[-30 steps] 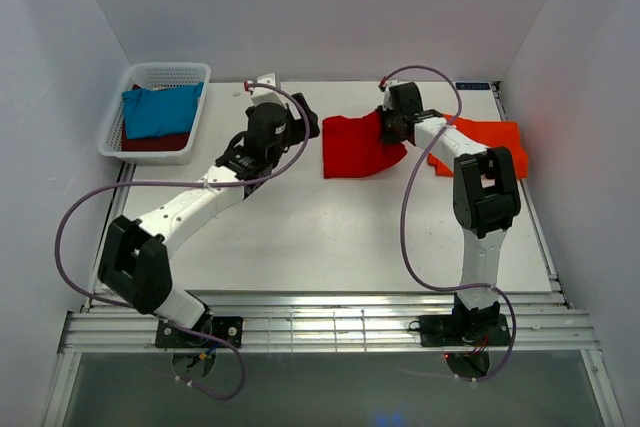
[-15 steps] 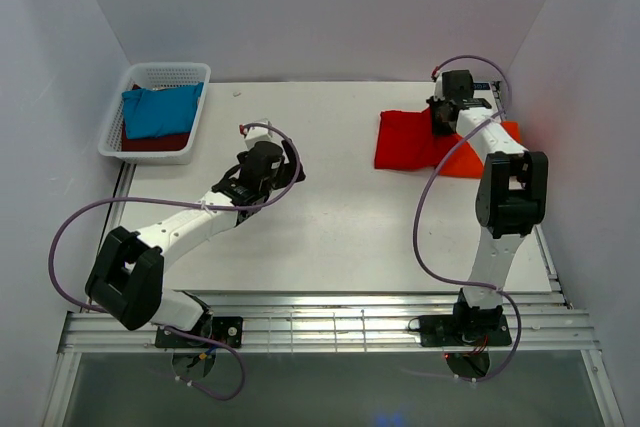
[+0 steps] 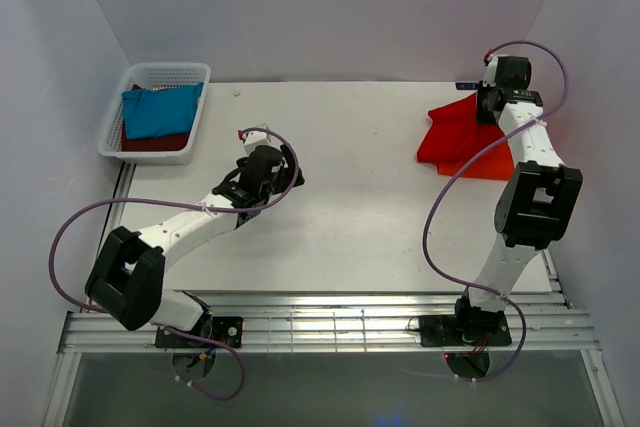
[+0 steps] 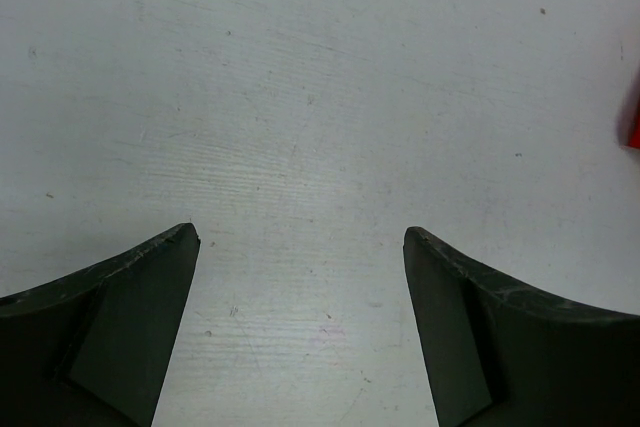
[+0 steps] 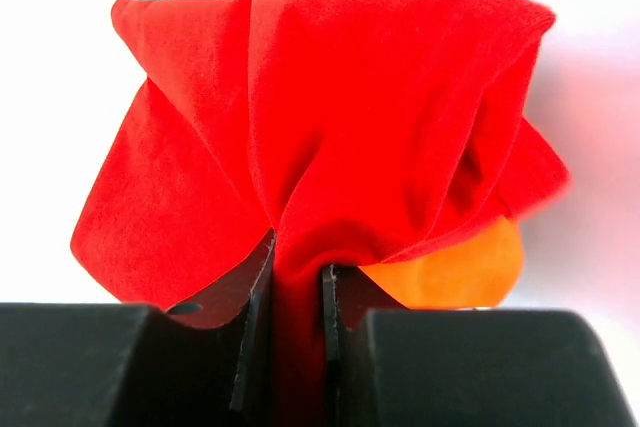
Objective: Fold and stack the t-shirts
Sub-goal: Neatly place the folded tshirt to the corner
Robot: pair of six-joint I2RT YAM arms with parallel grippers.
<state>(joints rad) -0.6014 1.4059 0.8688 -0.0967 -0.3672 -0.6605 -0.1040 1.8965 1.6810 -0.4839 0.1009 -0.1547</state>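
T-shirts lie in two spots on the big white desk (image 3: 350,217). At the upper left of the top view sits a white basket (image 3: 112,137). It holds a blue t-shirt (image 3: 160,112) lying on top of a dark red t-shirt (image 3: 155,142).

At the upper right is the red t-shirt (image 3: 452,132). It is bunched up and partly lies over the orange t-shirt (image 3: 497,164), which is flat on the desk.

The right tool (image 5: 298,269) is closed tight on a small fold of the red t-shirt. The rest of the cloth hangs out past it in loose wrinkles. The left tool (image 4: 300,237) is wide open and holds nothing. It hangs over bare desk at the middle left of the top view.

The red t-shirt looks ready to go on the orange one. Things could go wrong here. The pinch is small, so the cloth might slip out. The shirt is scrunched, so it might land in a messy lump, not a neat stack. The red cloth could also catch the orange t-shirt and pull it crooked.
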